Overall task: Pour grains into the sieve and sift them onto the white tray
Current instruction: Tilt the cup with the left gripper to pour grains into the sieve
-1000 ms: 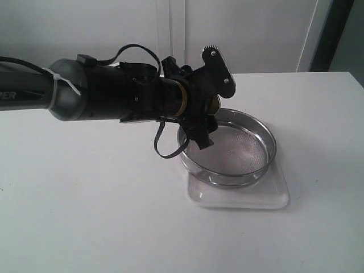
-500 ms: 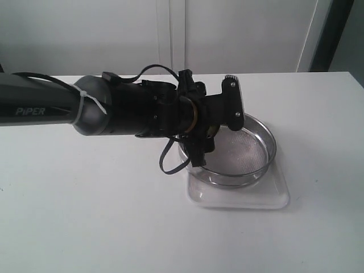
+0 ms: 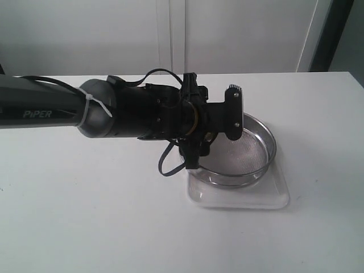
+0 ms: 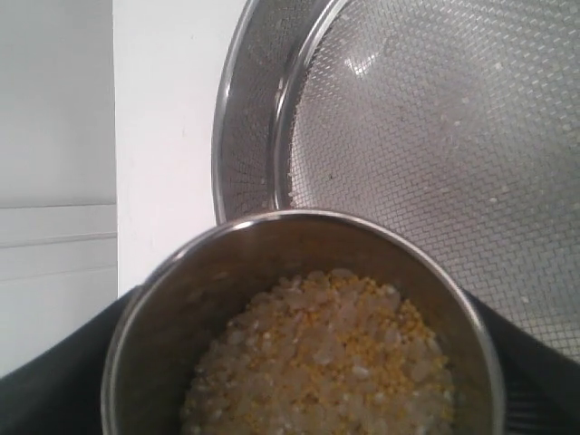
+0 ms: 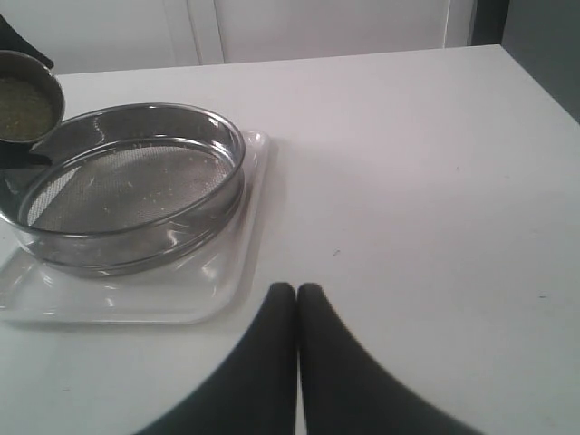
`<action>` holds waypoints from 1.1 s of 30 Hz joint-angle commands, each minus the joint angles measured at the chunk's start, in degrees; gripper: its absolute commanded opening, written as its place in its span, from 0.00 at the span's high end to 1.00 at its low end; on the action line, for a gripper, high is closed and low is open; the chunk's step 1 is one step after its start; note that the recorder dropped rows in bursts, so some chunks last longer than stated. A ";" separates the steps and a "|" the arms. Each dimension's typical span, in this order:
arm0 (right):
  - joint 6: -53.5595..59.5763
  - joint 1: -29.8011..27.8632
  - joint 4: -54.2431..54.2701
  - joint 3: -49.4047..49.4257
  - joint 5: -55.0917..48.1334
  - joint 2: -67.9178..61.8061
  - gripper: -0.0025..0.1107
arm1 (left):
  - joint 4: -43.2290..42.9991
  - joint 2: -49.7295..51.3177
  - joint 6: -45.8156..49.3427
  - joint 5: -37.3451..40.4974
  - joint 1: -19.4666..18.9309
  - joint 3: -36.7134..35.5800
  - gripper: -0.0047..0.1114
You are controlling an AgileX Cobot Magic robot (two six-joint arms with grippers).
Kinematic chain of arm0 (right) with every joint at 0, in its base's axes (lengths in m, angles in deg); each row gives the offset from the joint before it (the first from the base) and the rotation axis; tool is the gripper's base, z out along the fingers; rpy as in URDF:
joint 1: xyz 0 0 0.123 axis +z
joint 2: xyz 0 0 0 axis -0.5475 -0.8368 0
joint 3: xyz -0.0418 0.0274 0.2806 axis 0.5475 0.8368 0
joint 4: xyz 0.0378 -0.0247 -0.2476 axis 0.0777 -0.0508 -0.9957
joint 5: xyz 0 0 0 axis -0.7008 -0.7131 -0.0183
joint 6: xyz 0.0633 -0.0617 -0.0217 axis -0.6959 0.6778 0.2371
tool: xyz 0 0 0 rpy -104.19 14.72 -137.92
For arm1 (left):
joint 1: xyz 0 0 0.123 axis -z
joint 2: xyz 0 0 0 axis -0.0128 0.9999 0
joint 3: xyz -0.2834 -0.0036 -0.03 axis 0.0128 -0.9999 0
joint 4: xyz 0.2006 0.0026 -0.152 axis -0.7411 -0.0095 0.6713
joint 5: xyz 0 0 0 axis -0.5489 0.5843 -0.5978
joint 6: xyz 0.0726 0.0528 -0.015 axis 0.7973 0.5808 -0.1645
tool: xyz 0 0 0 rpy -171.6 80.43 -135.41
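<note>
My left gripper (image 3: 214, 132) is shut on a small steel cup (image 4: 299, 272) that holds the grains (image 4: 326, 353), a mix of yellow and pale kernels. The cup hangs over the left rim of the sieve (image 3: 244, 153), leaning toward it; in the right wrist view the cup (image 5: 27, 104) shows its open mouth. The sieve's mesh (image 4: 435, 136) carries only a few specks. The sieve stands on the white tray (image 3: 273, 196). My right gripper (image 5: 297, 290) is shut and empty, well above the table, away from the tray (image 5: 227, 281). It does not show in the exterior view.
The white table (image 3: 85, 216) stretches round the tray on every side. Pale cabinet doors (image 3: 170, 34) stand behind the table. The left arm (image 3: 51, 111) reaches in from the left edge, above the tabletop.
The left arm has reached further right and lowered slightly, and its wrist has turned, bringing the cup closer over the sieve's rim. The sieve and tray have not moved.
</note>
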 commanded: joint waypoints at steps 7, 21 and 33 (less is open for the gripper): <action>0.02 0.12 0.00 0.32 0.80 0.28 0.98 | -1.24 1.09 1.79 1.21 0.35 4.31 0.96; 0.02 0.12 0.00 0.32 0.80 0.28 0.98 | -1.03 3.37 11.15 3.18 0.87 6.51 0.96; 0.02 0.12 0.00 0.32 0.80 0.28 0.98 | -1.16 3.96 16.58 3.14 0.87 6.51 0.96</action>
